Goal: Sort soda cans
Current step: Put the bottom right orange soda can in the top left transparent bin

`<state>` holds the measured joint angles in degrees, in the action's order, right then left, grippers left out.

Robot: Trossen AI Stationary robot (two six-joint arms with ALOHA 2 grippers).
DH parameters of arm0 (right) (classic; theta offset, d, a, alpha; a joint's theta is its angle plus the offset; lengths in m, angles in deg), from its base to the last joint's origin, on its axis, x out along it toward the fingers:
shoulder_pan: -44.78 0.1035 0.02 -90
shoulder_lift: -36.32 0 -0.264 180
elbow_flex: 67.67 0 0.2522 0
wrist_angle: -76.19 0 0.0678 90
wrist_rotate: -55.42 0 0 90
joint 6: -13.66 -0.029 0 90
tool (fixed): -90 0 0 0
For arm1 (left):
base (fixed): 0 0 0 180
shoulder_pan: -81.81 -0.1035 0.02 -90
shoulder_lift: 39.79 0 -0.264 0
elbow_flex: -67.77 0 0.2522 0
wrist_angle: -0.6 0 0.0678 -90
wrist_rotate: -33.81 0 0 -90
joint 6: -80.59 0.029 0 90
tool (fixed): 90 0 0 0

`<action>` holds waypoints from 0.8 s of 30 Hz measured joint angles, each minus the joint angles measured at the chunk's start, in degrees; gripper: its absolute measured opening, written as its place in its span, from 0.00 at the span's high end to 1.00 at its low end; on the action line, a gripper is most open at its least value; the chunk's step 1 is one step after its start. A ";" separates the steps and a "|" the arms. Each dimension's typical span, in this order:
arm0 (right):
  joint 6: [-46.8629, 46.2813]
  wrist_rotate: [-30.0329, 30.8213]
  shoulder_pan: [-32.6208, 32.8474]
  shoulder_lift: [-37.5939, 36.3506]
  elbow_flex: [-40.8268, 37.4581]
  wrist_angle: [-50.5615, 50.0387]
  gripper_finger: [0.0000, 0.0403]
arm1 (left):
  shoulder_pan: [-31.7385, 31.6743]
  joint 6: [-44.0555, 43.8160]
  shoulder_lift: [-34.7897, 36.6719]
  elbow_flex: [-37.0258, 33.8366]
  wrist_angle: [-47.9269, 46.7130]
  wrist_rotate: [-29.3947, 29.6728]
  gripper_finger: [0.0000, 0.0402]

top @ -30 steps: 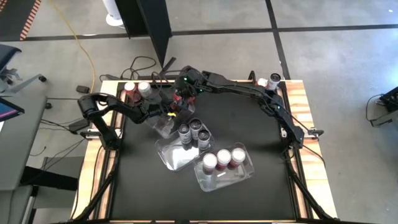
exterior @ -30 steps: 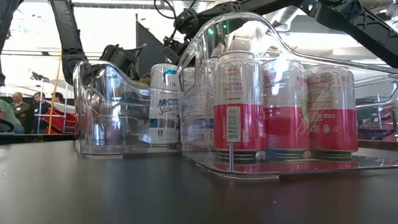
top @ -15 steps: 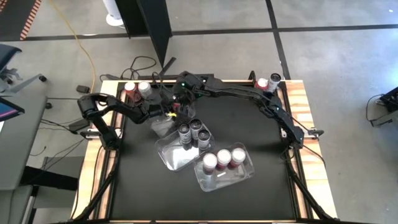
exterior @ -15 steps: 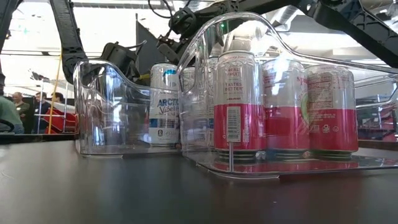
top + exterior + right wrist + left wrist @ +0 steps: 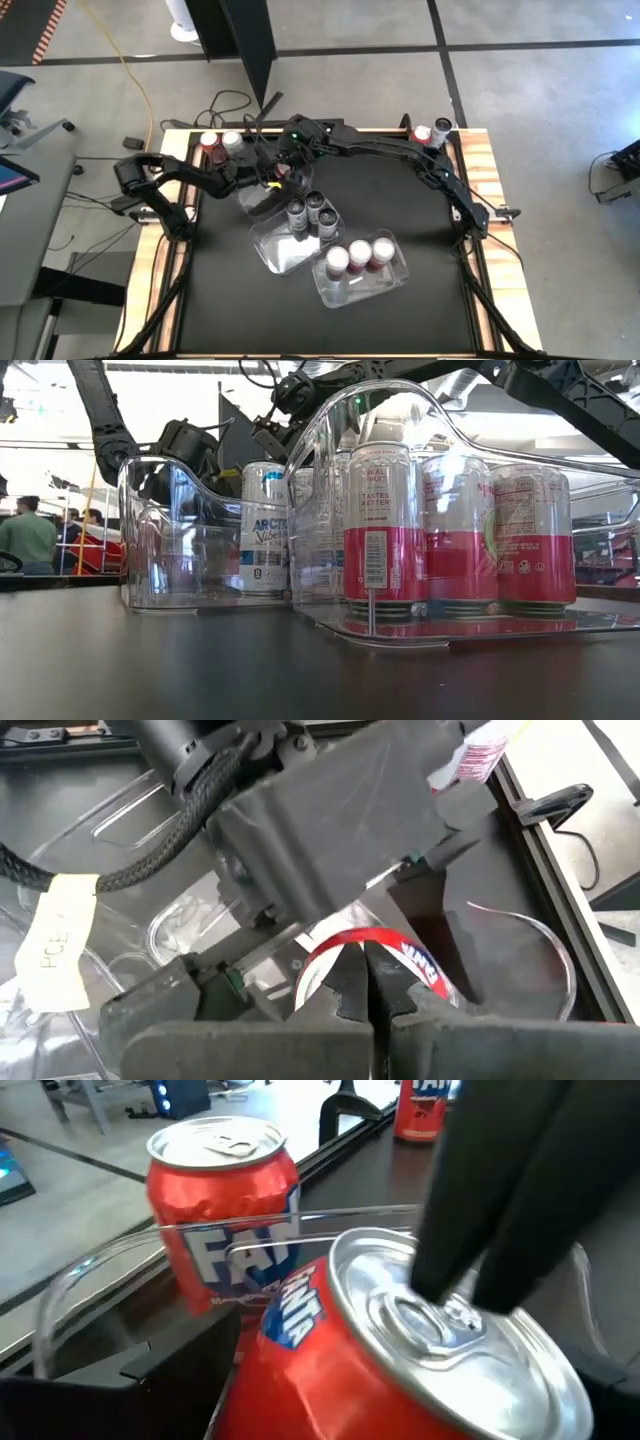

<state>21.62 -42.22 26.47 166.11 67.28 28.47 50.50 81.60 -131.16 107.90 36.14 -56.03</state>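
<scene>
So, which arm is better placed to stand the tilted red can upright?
Probably the left. The left hand is open, faces the tilted red can closely, and could grasp it. The right hand is shut, with its fingertips on the can's lid, so it must open first.

Left gripper (image 5: 262,181) spread; right gripper (image 5: 365,982) pinched closed.

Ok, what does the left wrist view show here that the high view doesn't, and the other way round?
Only the left wrist view: a tilted red can by a clear tub's rim, the shut right gripper touching its silver top, and an upright red can beyond. Only the high view: a second tub holding three cans and a third tub holding three more cans. Both: the clear tub in front of the left gripper.
</scene>
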 joint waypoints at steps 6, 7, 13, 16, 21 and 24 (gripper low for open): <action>0.04 0.04 -0.16 -0.02 0.02 0.11 1.00 | 0.00 0.72 4.23 0.00 -5.63 1.79 0.06; 0.03 0.11 -0.17 -0.02 0.03 0.11 1.00 | 0.00 0.74 4.85 -0.02 -6.52 2.22 0.06; 0.17 0.17 -0.17 -0.11 0.04 0.13 1.00 | -0.04 1.86 8.24 -0.02 -10.04 6.05 0.06; 0.17 0.17 -0.17 -0.11 0.04 0.13 1.00 | -0.04 2.38 8.92 -0.02 -10.61 6.33 0.06; 0.17 0.17 -0.17 -0.11 0.04 0.13 1.00 | -0.04 2.36 8.92 -0.02 -10.07 6.68 0.06; 0.17 0.17 -0.17 -0.11 0.04 0.13 1.00 | -0.04 2.40 8.92 -0.02 -8.90 6.94 0.06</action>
<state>21.80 -42.04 26.30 166.00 67.32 28.60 50.46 84.01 -122.24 107.88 27.24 -49.09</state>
